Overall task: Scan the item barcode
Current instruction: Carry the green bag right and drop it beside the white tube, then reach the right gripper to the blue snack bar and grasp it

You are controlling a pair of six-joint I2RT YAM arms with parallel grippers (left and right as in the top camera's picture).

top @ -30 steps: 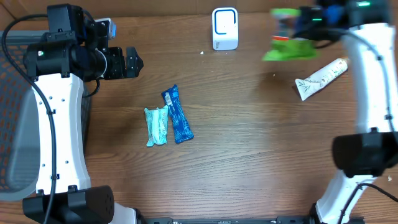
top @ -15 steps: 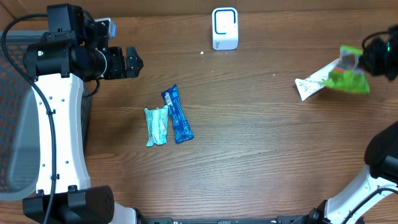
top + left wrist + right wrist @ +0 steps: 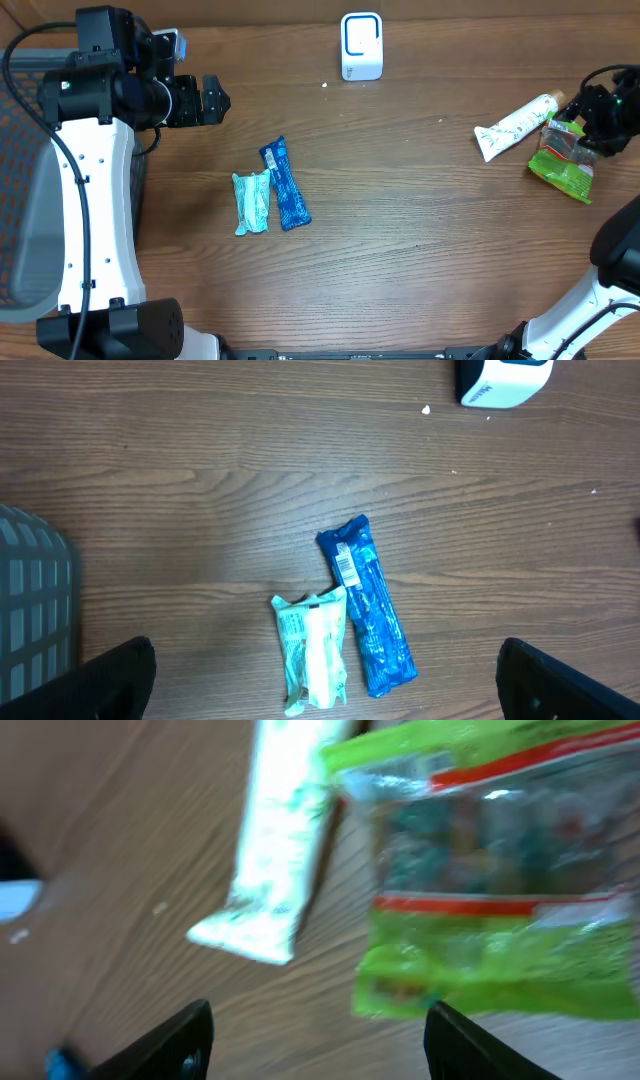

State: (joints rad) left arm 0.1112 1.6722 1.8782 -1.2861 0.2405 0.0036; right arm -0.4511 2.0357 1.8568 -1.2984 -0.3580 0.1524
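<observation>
Green snack bag (image 3: 562, 160) went from up by the scanner (image 3: 361, 45) to the right edge beside the white tube (image 3: 515, 125) | right gripper (image 3: 322, 1035) fingers apart, guessing it's scanned and dumped | left gripper (image 3: 215, 97) wide apart, idle

Table (image 3: 400, 250): scanner (image 3: 361, 45), tube (image 3: 516, 126), bar (image 3: 286, 184), pkt (image 3: 252, 202).

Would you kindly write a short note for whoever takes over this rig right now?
Left pincer: open, empty, hovering far left.
Right pincer: open, above the green packet, which lies beside the tube.
Scanner: back centre.
Done, seemingly: tube and green packet, set aside on the right.
To do: blue bar and pale packet, side by side mid-table.
</observation>
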